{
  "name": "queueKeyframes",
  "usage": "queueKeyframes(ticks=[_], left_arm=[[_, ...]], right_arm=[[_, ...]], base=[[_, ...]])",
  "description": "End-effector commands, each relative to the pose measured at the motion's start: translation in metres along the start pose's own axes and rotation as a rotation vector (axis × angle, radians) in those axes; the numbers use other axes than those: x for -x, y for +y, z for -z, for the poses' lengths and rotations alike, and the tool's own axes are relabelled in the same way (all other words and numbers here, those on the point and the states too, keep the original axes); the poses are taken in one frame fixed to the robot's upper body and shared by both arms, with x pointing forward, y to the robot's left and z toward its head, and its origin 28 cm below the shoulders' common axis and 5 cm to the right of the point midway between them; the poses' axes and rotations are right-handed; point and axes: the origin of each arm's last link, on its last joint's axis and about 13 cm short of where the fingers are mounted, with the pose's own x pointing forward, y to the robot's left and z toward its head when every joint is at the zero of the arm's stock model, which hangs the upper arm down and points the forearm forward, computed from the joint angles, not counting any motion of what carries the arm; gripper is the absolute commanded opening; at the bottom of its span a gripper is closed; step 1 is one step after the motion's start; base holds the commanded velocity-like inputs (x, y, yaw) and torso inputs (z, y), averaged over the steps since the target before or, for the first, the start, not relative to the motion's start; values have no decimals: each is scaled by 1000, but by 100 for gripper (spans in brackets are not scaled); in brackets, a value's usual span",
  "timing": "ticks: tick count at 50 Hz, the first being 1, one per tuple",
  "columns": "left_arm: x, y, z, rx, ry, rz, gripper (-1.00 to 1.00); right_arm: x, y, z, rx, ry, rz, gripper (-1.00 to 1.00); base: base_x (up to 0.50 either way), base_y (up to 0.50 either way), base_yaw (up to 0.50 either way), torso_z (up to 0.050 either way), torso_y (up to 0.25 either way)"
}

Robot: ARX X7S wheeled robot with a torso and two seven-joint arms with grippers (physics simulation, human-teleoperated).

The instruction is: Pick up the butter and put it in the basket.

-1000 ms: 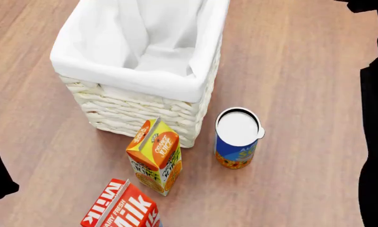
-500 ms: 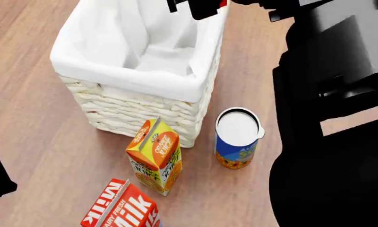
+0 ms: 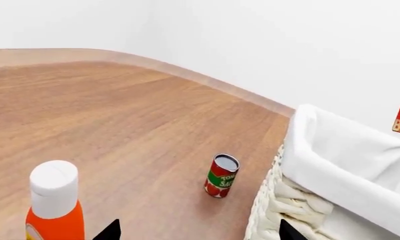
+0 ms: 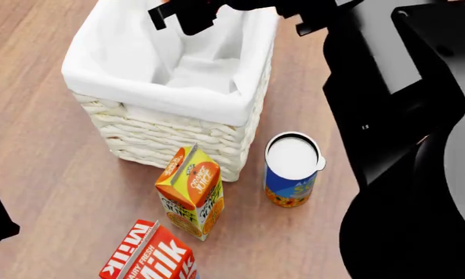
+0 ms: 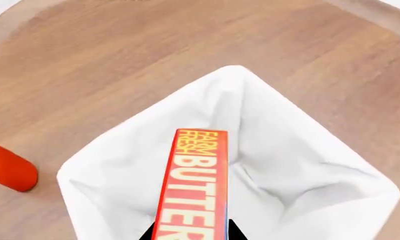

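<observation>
Red-orange butter (image 5: 192, 187) sits clamped in my right claw (image 5: 190, 232), hanging above the open mouth of the cream wicker basket (image 4: 178, 136), clear of its white liner (image 5: 300, 165). My left claw (image 3: 196, 232) is spread wide, holding nothing.

On my right wrist view I read "FARM FRESH BUTTER" in pale letters along the red butter box (image 5: 192, 187). My left wrist view catches only "FA", "FR" and "BU" on it at the frame's edge. The red-and-green can (image 3: 221, 175) there shows "TOM" and "SAU". From the head view, the red carton (image 4: 151, 256) reads "Milk" and "DAIRY FRESH", and the orange carton (image 4: 192, 192) reads "JUICE". The blue can's (image 4: 292, 168) label is turned too far away to read in full.
</observation>
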Motion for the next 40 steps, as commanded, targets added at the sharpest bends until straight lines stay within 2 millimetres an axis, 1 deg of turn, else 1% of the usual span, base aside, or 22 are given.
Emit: queueKeyframes(ticks=[1,16,40], left_arm=[[1,0,-2,5,0,-3,100],[7,-2,-4,10,8,-12,100],[10,-3,-7,10,13,-13,100]], right_arm=[[-5,6,-5,7,-70,-73,-100],[-9,1,8,-64,-39,-37,-100],[-14,0,22,-89,29,-46,-100]], base=[[0,0,0,0,10],[0,0,0,1,1],[0,0,0,0,1]])
